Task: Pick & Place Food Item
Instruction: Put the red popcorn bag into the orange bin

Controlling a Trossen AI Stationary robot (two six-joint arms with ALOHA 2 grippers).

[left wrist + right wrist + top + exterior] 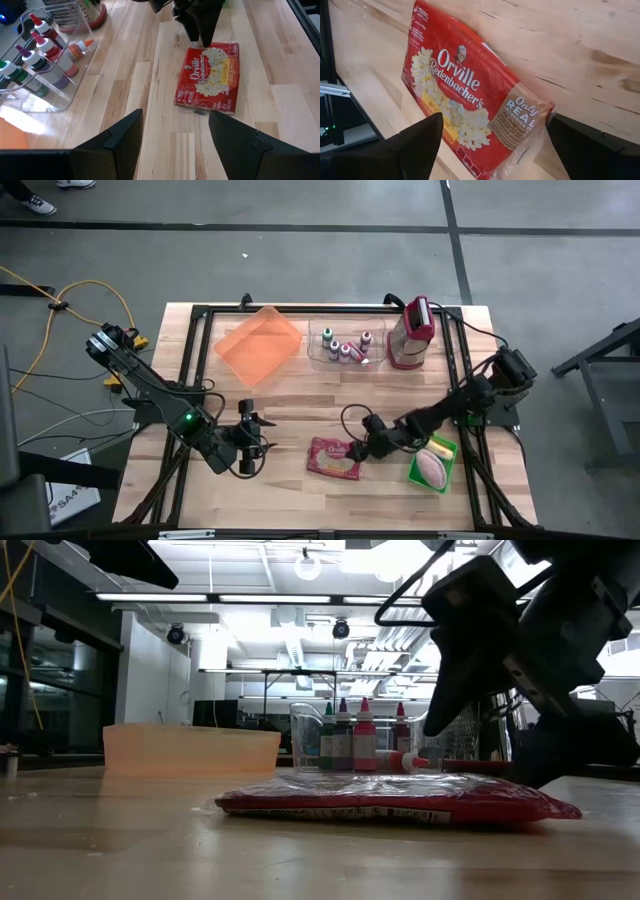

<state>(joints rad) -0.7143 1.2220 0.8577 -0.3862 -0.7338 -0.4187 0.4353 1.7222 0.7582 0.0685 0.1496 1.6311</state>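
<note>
Pale wooden planks form the table, set in a workshop with a grey floor. Near its front middle lies a flat red popcorn packet, printed "Orville Redenbacher's", "Butter" and "Only Real Ingredients". The right gripper, fingers spread wide, sits at the packet's right-hand end, one finger on either side of its clear wrapper edge. The left gripper waits to the packet's left, well apart, jaws open and holding nothing. Farther back stand an orange tray and a clear bin of small bottles.
</note>
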